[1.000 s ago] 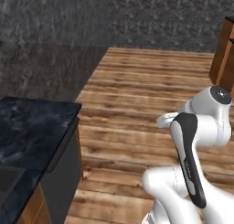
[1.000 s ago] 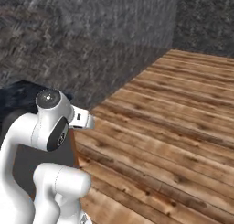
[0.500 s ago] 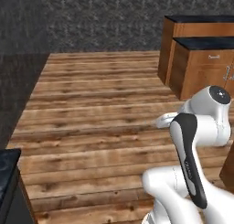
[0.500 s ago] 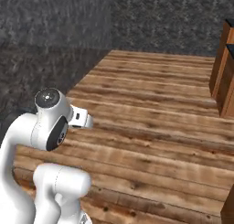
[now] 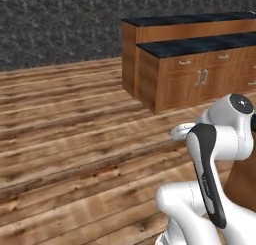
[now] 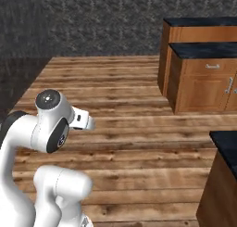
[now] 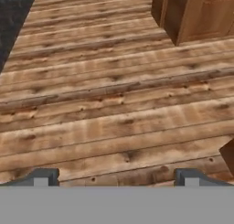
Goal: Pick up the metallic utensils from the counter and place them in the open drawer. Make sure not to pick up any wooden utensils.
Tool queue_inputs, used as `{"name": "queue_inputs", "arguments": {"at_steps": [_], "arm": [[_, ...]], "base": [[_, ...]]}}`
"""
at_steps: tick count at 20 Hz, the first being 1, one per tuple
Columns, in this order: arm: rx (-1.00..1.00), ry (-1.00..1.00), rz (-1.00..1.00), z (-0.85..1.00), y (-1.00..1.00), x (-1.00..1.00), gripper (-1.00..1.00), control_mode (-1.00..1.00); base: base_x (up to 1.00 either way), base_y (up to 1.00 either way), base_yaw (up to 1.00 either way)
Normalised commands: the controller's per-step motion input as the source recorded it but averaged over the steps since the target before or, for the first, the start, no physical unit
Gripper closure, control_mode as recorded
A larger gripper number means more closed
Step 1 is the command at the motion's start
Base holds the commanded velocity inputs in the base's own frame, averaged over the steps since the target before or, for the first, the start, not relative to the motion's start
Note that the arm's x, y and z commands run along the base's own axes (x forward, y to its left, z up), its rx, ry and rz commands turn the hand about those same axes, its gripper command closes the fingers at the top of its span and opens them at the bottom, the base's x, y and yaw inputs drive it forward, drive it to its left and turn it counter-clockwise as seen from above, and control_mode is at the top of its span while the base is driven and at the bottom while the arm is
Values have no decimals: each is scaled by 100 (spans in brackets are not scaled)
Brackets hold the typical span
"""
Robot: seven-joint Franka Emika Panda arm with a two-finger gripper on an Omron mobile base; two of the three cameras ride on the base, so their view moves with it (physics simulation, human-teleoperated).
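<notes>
My hand (image 7: 114,177) is hanging wide open, empty, over plank floor (image 7: 105,104). Tabletop (image 6: 203,49), black marble on brown cabinets (image 5: 190,81), is sitting well ahead-right of hand. Can't see utensils.

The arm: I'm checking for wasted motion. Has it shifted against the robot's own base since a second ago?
No. The arm sits at the same spot in both base views; the scenery behind changed because the base turned, bringing the cabinets into view.
</notes>
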Motion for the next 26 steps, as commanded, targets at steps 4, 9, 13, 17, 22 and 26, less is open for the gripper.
{"name": "queue_inputs", "arguments": {"at_steps": [4,9,13,17,22,26], "arm": [[0,0,0,0,0,0,-100,100],[0,0,0,0,0,0,-100,100],[0,0,0,0,0,0,-100,100],[0,0,0,0,0,0,-100,100],[0,0,0,0,0,0,-100,100],[0,0,0,0,0,0,-100,100]], "base": [[100,0,-51],[100,21,-44],[100,28,-32],[100,31,-12],[100,32,0],[100,26,1]]}}
